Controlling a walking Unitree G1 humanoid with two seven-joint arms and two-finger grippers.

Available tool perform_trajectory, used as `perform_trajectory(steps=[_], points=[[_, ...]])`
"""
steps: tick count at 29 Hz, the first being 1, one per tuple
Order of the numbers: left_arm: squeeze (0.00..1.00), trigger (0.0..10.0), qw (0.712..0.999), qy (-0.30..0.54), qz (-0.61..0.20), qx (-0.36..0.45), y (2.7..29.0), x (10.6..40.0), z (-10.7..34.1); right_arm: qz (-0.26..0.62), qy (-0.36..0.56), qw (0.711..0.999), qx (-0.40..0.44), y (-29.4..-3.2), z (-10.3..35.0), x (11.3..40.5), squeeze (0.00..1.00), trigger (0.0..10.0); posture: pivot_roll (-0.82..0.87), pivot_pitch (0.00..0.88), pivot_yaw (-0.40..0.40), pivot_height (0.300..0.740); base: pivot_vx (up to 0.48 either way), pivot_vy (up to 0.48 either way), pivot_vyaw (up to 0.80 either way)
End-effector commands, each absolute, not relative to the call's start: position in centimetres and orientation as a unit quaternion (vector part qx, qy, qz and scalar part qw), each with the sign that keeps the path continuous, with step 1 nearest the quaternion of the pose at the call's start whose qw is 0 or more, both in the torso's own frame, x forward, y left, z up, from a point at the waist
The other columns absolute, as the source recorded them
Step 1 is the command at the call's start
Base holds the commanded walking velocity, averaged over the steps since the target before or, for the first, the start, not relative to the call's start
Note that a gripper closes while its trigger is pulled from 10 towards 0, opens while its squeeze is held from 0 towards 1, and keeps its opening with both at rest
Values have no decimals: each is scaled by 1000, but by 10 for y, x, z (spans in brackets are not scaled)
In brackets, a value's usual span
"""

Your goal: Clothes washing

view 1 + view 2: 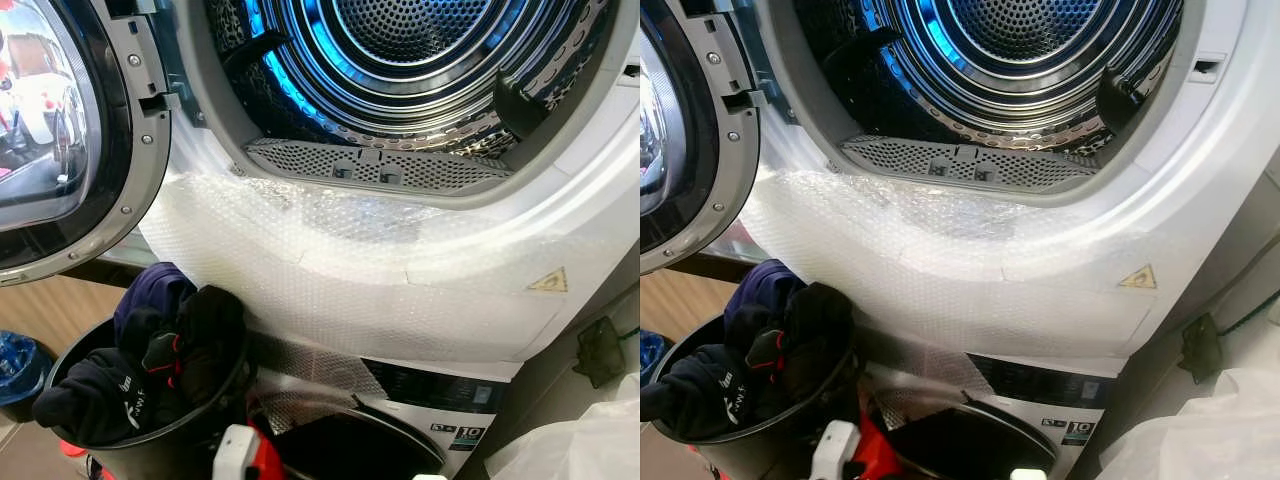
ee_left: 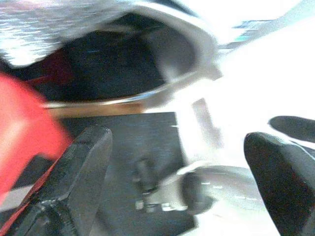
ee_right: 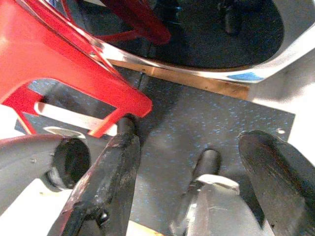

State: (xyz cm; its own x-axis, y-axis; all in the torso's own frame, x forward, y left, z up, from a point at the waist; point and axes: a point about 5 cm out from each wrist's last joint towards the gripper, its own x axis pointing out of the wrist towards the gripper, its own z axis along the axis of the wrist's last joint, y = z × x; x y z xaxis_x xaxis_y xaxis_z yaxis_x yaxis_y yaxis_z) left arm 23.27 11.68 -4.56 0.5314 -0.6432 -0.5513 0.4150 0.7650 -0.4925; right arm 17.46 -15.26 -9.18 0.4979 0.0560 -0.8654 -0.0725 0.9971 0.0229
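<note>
Dark fabric first: clothes (image 1: 150,350) heaped in a black bucket (image 1: 215,425) at lower left, one navy piece draped over the rim, a black piece with white lettering hanging off the near side, a glove-like bit with red trim in the middle. Probably soft, limp and light, likely to sag and snag on the rim; best pinched at a raised fold near the top of the heap, then lifted well clear before swinging away.

Down low, left pincer (image 2: 182,162) spread wide, nothing between the fingers (image 2: 78,172), aimed at dark flooring by a white machine base. Right pincer (image 3: 197,172) likewise parted and empty, hanging over a speckled grey mat (image 3: 197,118) beside a red plastic stool (image 3: 54,64). Both arms apparently lowered, not yet reaching for the load.

Just beyond the bucket, a second, lower machine door (image 1: 350,445), dark and round. Above, bubble wrap (image 1: 330,260) taped across the white front panel. Farther still, the open drum (image 1: 420,70), steel and blue-lit, seemingly bare inside; its glass door (image 1: 55,130) swung out to the left.
</note>
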Motion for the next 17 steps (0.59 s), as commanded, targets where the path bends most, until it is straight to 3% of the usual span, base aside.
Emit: perform_trajectory(steps=[1,7,12,17], points=[[0,10000,852,378,-324,-159,114,234,-44,-16,480,876,-48,-171,-88,180,0,10000,128,0,27,740,0,0,0],[0,10000,829,371,-389,-151,95,235,-38,-80,443,890,-80,-190,-78,193,0,10000,107,0,32,740,0,0,0],[0,10000,826,304,-457,-125,80,250,-17,-134,419,891,-111,-203,-73,197,0,10000,119,0,40,740,0,0,0],[0,10000,824,225,-505,-127,70,257,12,-119,439,882,-126,-198,-80,185,0,10000,127,0,58,740,0,0,0]])
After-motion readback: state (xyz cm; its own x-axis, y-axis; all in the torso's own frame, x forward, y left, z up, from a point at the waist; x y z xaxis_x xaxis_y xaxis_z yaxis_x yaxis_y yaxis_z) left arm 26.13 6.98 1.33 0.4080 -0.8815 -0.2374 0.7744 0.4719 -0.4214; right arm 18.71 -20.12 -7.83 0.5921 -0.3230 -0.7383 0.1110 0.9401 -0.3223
